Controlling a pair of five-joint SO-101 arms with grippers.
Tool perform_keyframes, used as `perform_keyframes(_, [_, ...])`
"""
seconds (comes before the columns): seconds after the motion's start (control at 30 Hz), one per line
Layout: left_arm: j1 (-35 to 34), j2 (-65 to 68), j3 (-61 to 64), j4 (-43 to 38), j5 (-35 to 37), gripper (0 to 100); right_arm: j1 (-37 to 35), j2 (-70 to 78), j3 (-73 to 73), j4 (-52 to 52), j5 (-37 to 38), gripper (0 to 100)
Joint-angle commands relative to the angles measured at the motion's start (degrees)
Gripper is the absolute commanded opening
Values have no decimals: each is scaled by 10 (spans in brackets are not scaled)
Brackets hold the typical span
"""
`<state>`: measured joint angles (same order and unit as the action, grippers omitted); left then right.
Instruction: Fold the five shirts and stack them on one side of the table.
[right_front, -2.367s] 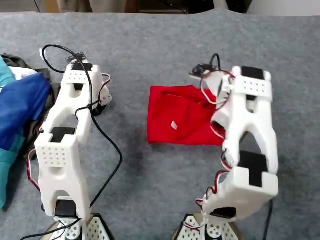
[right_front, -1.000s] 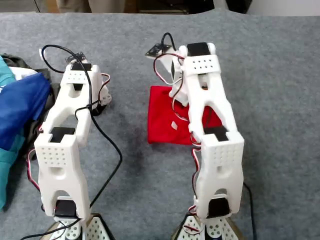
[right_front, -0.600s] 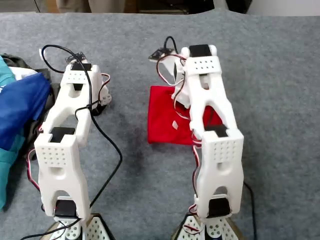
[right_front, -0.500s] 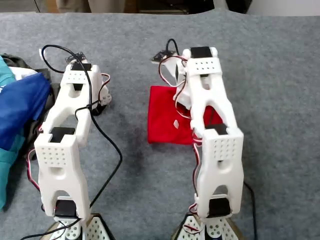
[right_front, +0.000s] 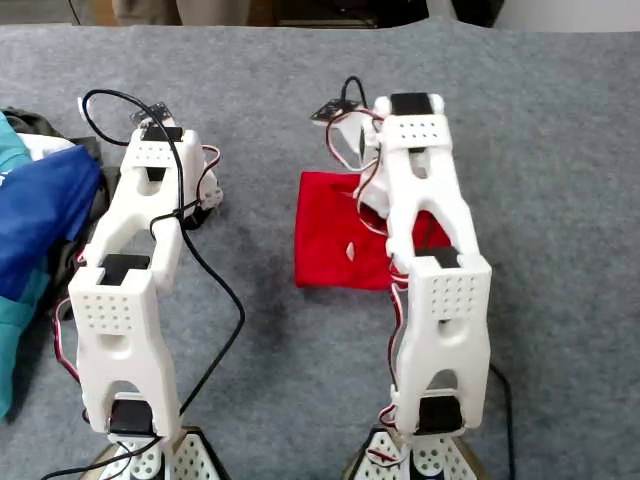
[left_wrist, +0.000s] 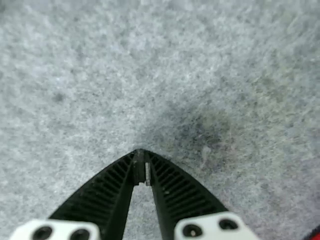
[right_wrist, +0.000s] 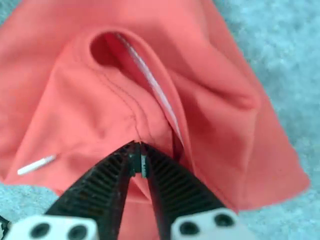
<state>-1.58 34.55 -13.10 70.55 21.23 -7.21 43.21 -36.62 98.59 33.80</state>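
- Lying folded near the middle of the grey table (right_front: 250, 90): red shirt (right_front: 335, 235), partly covered by the right arm (right_front: 440, 290).
- Positioned over the red shirt just beside its collar opening: right gripper (right_wrist: 138, 162), jaws together, tips at the fabric; grip on the cloth cannot be told.
- Positioned over bare table surface, apart from the red shirt: left gripper (left_wrist: 140, 171), jaws together, holding nothing.
- Heaped at the table's left edge, well apart from the red shirt: blue and teal shirts (right_front: 35, 220).
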Motion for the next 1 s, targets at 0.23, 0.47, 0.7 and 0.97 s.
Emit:
perform_keyframes(0.23, [-7,-19,-7,-23,-4,20,-1,-34,-31,25,6,34])
perform_keyframes(0.47, [-7,-19,-7,-23,-4,20,-29,3,-37,-4,10,138])
perform_keyframes(0.7, [-7,-19,-6,-23,-4,20,-31,35,-43,-13,11,140])
perform_keyframes(0.97, [-7,-19,-6,-24,-4,20,-32,55,-43,-14,25,137])
